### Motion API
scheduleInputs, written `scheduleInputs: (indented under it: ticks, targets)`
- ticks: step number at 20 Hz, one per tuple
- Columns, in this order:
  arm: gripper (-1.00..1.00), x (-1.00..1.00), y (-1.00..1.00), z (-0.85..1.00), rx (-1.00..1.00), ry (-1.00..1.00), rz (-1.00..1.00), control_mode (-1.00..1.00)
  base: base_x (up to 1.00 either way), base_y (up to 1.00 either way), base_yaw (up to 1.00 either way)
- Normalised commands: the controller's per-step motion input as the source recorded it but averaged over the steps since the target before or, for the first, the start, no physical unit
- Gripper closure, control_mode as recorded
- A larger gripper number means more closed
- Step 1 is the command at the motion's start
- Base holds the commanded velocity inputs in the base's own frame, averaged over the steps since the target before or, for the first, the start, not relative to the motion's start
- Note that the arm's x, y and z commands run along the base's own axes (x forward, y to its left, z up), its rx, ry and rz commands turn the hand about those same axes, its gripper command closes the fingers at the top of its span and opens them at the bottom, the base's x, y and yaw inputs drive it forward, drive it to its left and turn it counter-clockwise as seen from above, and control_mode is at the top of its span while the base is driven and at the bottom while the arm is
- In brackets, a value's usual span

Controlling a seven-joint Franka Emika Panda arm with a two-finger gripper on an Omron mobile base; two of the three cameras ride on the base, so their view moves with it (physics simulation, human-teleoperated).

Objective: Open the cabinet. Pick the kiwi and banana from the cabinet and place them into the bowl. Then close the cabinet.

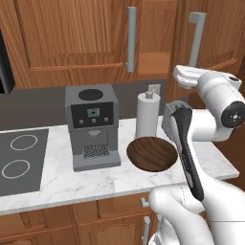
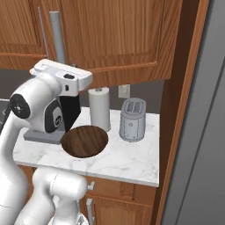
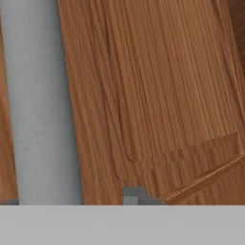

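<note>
The cabinet (image 1: 72, 38) hangs above the counter, its right door (image 2: 118, 39) apparently swung out a little. My gripper (image 1: 187, 72) is raised against the lower end of that door's grey bar handle (image 1: 196, 38); in the right base view the gripper (image 2: 56, 65) sits just below the handle (image 2: 57, 30). In the hand view the handle (image 3: 43, 105) runs up the left, beside the door panel (image 3: 162, 95), and one fingertip (image 3: 135, 195) shows; I cannot tell whether the jaws hold the bar. The wooden bowl (image 1: 152, 153) lies empty on the counter. The kiwi and banana are hidden.
A grey coffee machine (image 1: 92, 127) stands left of the bowl, a paper towel roll (image 1: 147, 115) behind it and a toaster (image 2: 132, 119) to its right. A cooktop (image 1: 19, 160) lies at far left. A tall wooden panel (image 2: 189, 88) bounds the counter (image 2: 132, 158) on the right.
</note>
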Motion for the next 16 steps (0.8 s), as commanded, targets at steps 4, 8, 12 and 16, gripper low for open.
scheduleInputs:
  ticks: [4,8,12,16]
  targets:
    - [1.0,-0.39,-1.0,0.12,0.16,0.0,0.0,-1.0,0.0,0.0,0.0]
    - [1.0,-0.32,-1.0,0.08,0.16,0.0,0.0,-1.0,0.0,0.0,0.0]
    - [1.0,-0.18,-1.0,0.03,0.15,0.0,0.0,-1.0,0.0,0.0,0.0]
    - [1.0,-0.01,-1.0,0.0,0.15,0.0,0.0,-1.0,0.0,0.0,0.0]
